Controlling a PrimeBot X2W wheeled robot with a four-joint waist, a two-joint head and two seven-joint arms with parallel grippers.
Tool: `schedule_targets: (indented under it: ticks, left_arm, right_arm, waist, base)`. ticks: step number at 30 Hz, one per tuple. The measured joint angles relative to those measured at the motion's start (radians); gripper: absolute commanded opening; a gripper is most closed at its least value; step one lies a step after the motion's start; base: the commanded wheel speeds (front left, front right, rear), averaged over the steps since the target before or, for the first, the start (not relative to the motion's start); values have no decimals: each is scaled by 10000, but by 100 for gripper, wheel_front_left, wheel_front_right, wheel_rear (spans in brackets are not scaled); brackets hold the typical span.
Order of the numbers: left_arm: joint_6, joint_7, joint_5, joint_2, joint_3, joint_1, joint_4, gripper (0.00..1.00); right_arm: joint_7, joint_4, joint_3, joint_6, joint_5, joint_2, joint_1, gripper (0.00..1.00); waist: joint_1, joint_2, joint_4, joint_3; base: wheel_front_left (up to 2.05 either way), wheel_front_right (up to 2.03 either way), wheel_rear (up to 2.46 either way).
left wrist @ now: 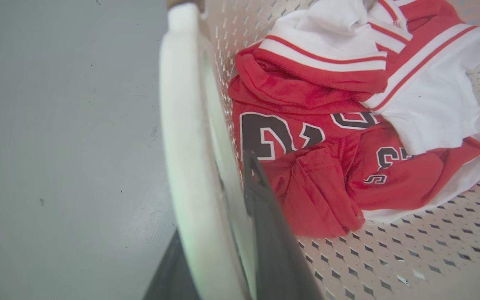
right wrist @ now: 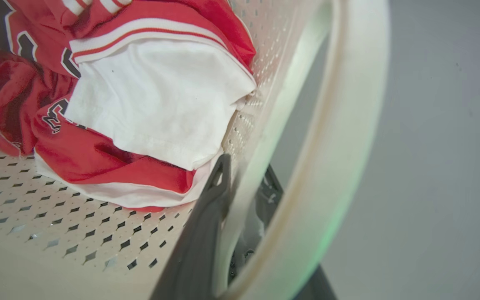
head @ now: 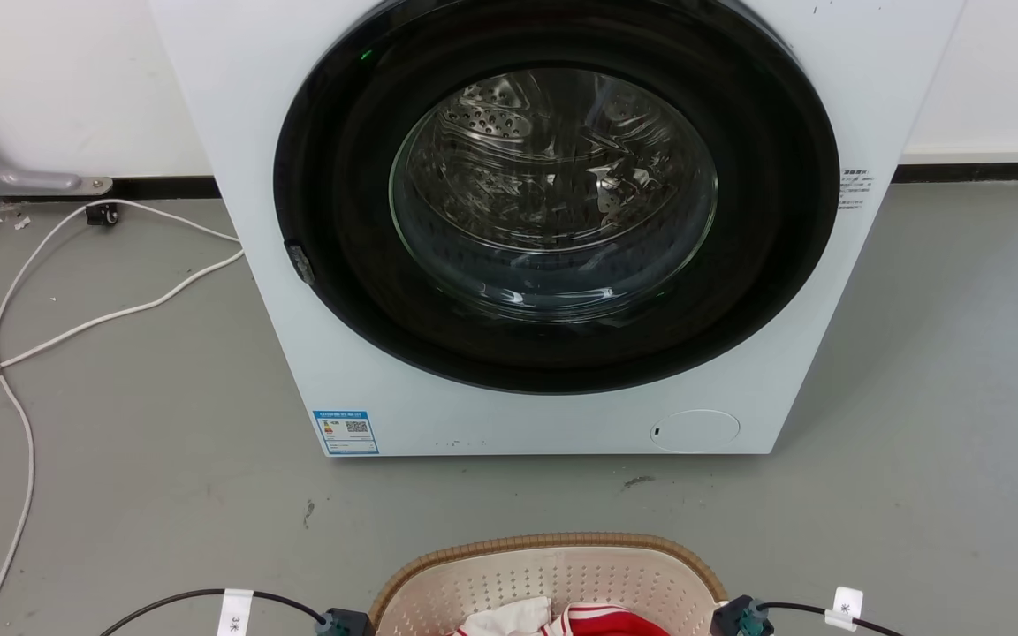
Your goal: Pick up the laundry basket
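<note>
laundry basket [head: 553, 574] at 6 o'clock on floor [head: 915, 442], washer [head: 518, 424] at 12 | red-white jerseys [left wrist: 306, 166] inside | left gripper [left wrist: 219, 200] straddles white loop handle [left wrist: 181, 125], clamp can't tell | right gripper [right wrist: 246, 175] straddles wall by other handle [right wrist: 348, 125], can't tell

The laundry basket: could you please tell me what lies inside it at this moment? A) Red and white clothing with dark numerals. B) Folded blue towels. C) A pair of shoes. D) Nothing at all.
A: the left wrist view shows crumpled red and white clothing with dark numerals lying on the perforated floor of the laundry basket.
</note>
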Motion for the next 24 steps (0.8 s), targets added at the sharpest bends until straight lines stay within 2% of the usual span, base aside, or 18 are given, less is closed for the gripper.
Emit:
schedule_targets:
  ticks: [24]
  left_arm:
    - [0,-58,-341,12,-330,-32,21,0]
  right_arm:
    - [-12,0,84,0,107,-12,2,0]
  waist:
    - [0,0,1,21]
  base:
    - [0,0,0]
